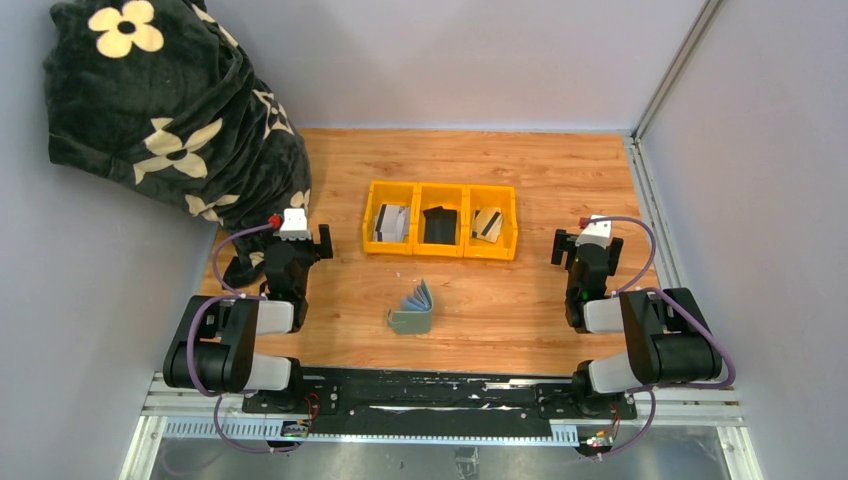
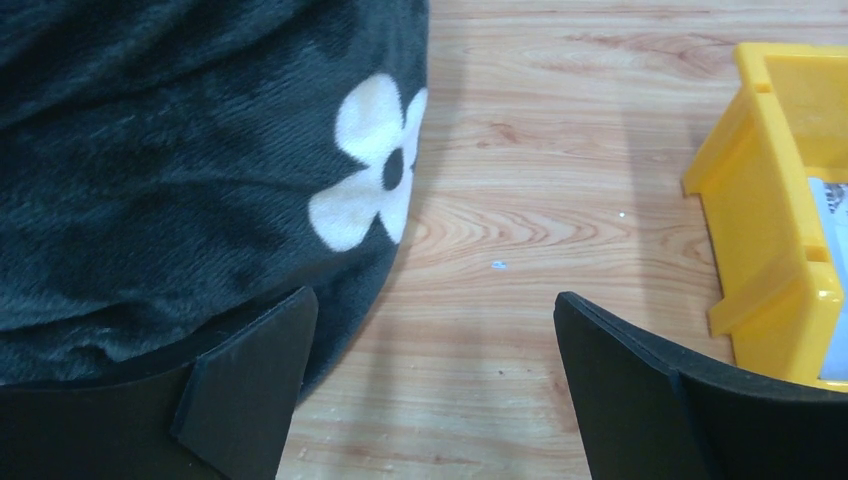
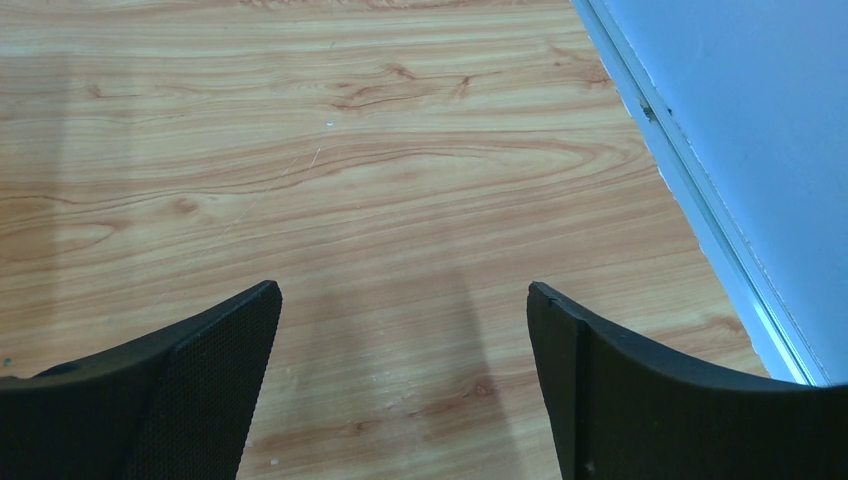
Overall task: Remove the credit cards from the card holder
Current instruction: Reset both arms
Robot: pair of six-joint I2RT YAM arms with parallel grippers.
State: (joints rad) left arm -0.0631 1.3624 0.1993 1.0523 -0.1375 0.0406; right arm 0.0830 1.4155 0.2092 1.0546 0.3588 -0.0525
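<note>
The card holder [image 1: 410, 320] is seen standing open near the middle of the wooden desk [image 1: 520, 300], with its light blue leaves [image 1: 419, 296] fanned upward. It is touched by neither hand. From the left hand [image 1: 297, 245] it lies at about 4 o'clock, well apart; from the right hand [image 1: 588, 243] it lies at about 8 o'clock, further off. Whether any card sits inside it cannot be told.

Credit cards are found in the yellow tray [image 1: 441, 187], at 12 o'clock from the holder: grey-white cards [image 1: 391, 223] in the left compartment, a black one [image 1: 439, 225] in the middle, a tan one with a dark stripe [image 1: 487, 224] on the right.

The left hand [image 2: 435, 300] is spread wide with nothing between its fingers, set between a dark flowered blanket [image 2: 180, 150] at 9 o'clock and the tray's corner [image 2: 770, 150] at 3 o'clock. The right hand [image 3: 403, 290] is likewise spread and holds nothing, above bare wood beside the wall rail [image 3: 690, 170]
</note>
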